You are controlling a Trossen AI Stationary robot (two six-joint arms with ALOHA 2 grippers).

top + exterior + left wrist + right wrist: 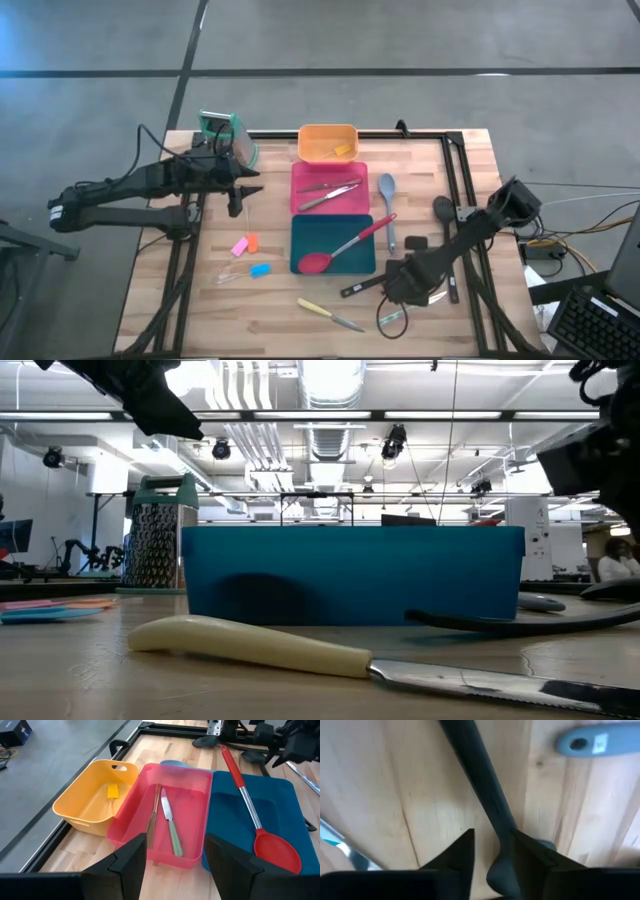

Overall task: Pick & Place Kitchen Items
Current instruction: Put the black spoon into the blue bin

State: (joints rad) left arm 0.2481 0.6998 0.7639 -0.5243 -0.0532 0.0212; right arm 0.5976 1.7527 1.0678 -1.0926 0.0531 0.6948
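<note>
My right gripper (398, 285) points down, open, low over a black long-handled utensil (365, 285) that lies on the wood just near of the teal tray (305, 232). In the right wrist view its handle (480, 785) runs between the two fingers. A red spoon (345, 245) lies in the teal tray, its handle sticking out over the tray's far right corner. Slim knives (170, 825) lie in the pink tray (300, 180). My left gripper (175, 870) hovers open left of the pink tray, holding nothing. My right gripper stands astride the black utensil's handle (497, 827), coming from above with its fingers across the handle. The handle lies flat on the table, close against one finger (532, 852). I cannot tell whether that finger touches it.
A yellow-handled knife (328, 314) lies near the front edge, a grey-blue spoon (388, 205) and a black spoon (443, 210) right of the trays. Small pink, orange and blue pieces (248, 252) lie left of the teal tray. The orange tray (308, 135) and a grater (225, 135) stand at the far side.
</note>
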